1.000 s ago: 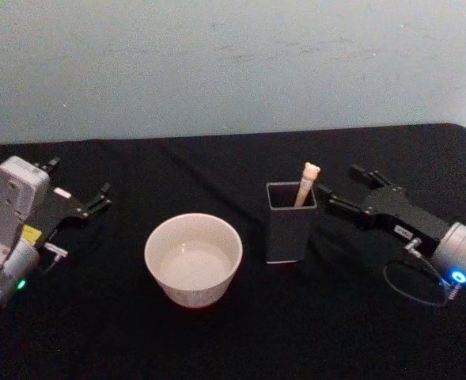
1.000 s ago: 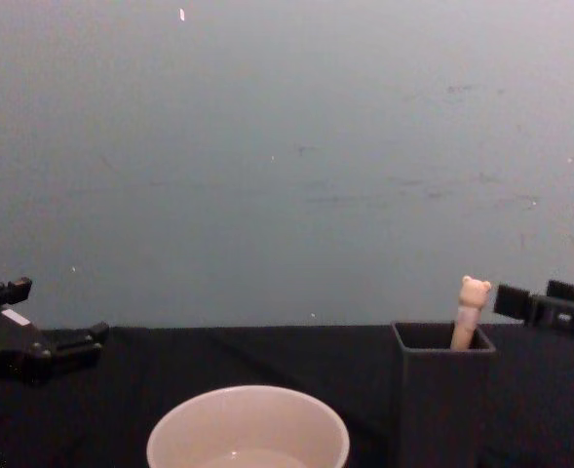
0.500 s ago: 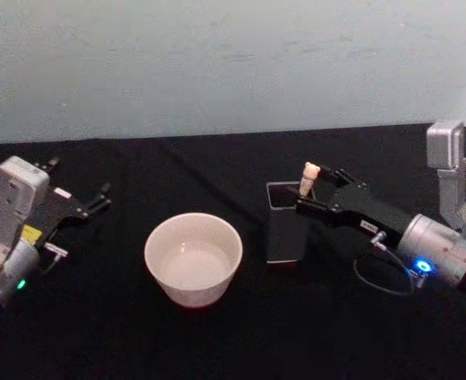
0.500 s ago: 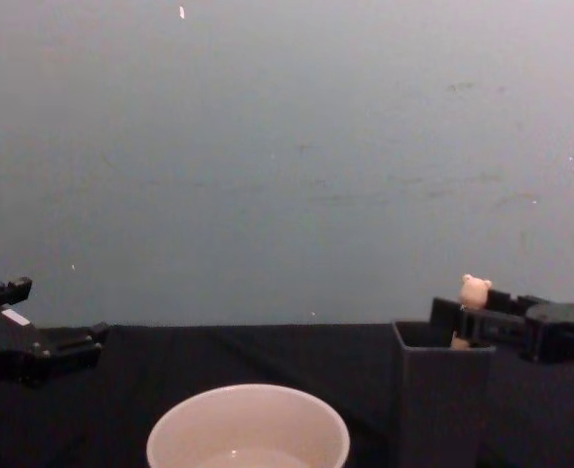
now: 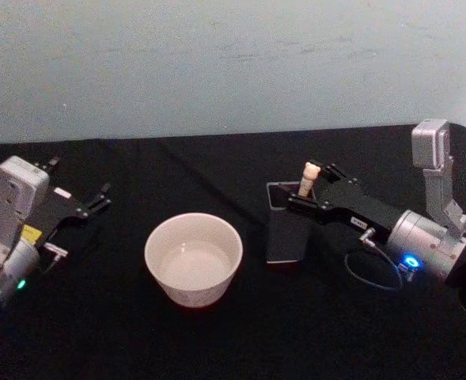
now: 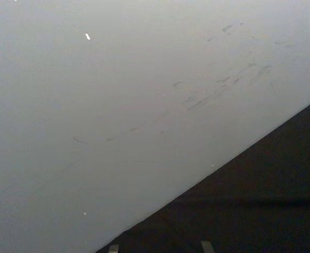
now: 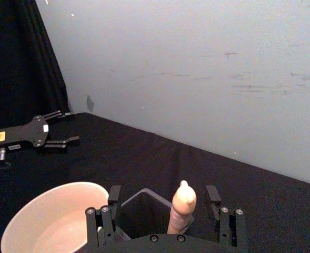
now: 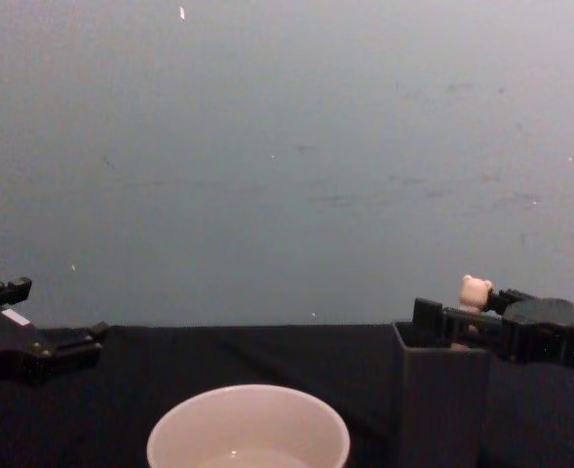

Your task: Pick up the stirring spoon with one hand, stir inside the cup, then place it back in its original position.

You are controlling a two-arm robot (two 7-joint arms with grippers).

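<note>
Stage: pick-up, pre-grasp. Nothing is lifted yet, so the stir and the return are both left to do.
Spoon (image 5: 310, 176): stands in the holder (image 5: 286, 233) at its far right corner. The bear head pokes above the rim and the bowl is hidden inside.
Right pincer (image 5: 308, 188): reaching in from the right, released, one finger on each side of the handle just under the bear head. Not clenched on it.
Left pincer (image 5: 78, 180): parked at far left over the counter (image 5: 138, 332), released, well apart from the cup.
Cup (image 5: 193, 257): near centre, left of the holder and not touching it. No spoon in it.
Head view: gives the layout, left to right: cup, holder, right arm. The pincer overlaps the handle there, so contact is hard to judge.
Right wrist view: settles that. There is a clear gap between the handle and each finger, and the handle sits off-centre between them.
Chest view: gives height. The fingers ride level with the holder rim, with the bear head just above them.
Left wrist view: faces the wall and a strip of counter, so it's no help on the grasp.
Next (my read): clench on the handle, lift straight up clear of the walls, then carry left to the cup.
Risk (my read): the holder is tall and narrow, so a finger catching the rim could tip or drag it.
</note>
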